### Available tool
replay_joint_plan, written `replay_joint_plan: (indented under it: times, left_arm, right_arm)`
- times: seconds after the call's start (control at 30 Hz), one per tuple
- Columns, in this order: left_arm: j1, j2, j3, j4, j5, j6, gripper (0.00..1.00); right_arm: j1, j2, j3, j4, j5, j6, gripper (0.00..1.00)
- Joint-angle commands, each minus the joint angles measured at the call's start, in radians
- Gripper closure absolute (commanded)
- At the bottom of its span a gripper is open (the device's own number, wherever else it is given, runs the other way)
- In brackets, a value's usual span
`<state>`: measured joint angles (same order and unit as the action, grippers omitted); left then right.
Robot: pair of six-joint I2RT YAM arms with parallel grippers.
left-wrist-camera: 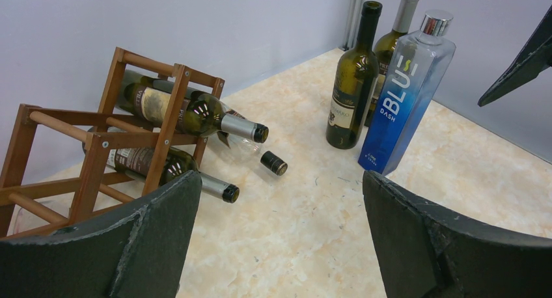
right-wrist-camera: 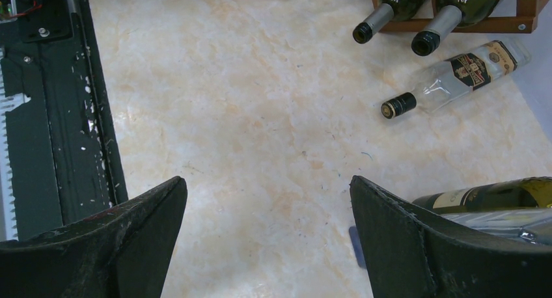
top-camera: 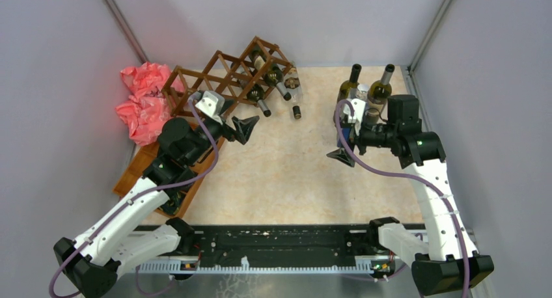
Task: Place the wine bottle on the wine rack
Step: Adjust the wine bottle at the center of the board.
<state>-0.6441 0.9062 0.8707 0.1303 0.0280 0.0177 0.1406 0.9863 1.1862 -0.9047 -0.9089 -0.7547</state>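
The dark brown wooden wine rack (top-camera: 221,77) stands at the back left with two bottles lying in its cells; the left wrist view shows it too (left-wrist-camera: 97,142). Two dark green wine bottles (top-camera: 351,83) (top-camera: 383,83) stand upright at the back right, the nearer one (left-wrist-camera: 353,77) beside a tall blue bottle (left-wrist-camera: 403,96). My left gripper (top-camera: 234,125) (left-wrist-camera: 280,213) hovers open just in front of the rack, holding nothing. My right gripper (top-camera: 343,136) (right-wrist-camera: 267,213) is open and empty, close in front of the standing bottles; one wine bottle (right-wrist-camera: 495,195) shows past its right finger.
A clear bottle (top-camera: 293,93) (right-wrist-camera: 455,80) with a black cap lies on the table by the rack's right end. Pink crumpled bags (top-camera: 143,96) sit at the far left. A flat brown tray (top-camera: 140,171) lies under my left arm. A black base rail (right-wrist-camera: 58,116) runs along the near edge.
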Motion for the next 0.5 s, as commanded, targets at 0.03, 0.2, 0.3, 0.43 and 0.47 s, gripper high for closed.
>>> replay_joint_plan:
  times: [0.03, 0.2, 0.3, 0.43, 0.47]
  left_arm:
    - [0.004, -0.012, -0.004, 0.032, 0.016, 0.01, 0.01]
    - [0.004, -0.012, -0.003, 0.032, 0.016, 0.011, 0.01]
    - [0.004, -0.012, -0.005, 0.032, 0.015, 0.011, 0.01]
    - [0.004, -0.013, -0.004, 0.032, 0.016, 0.012, 0.01]
    - [0.003, -0.013, -0.004, 0.032, 0.015, 0.012, 0.01]
  right_arm:
    - [-0.01, -0.014, 0.039, 0.018, -0.01, 0.005, 0.06]
    - [-0.01, -0.014, 0.05, 0.011, -0.008, 0.002, 0.06]
    - [-0.01, -0.011, 0.058, 0.007, -0.007, 0.0, 0.06]
    - [-0.01, -0.009, 0.064, 0.004, -0.005, -0.001, 0.06]
    - [-0.01, -0.009, 0.065, 0.004, -0.005, -0.002, 0.06]
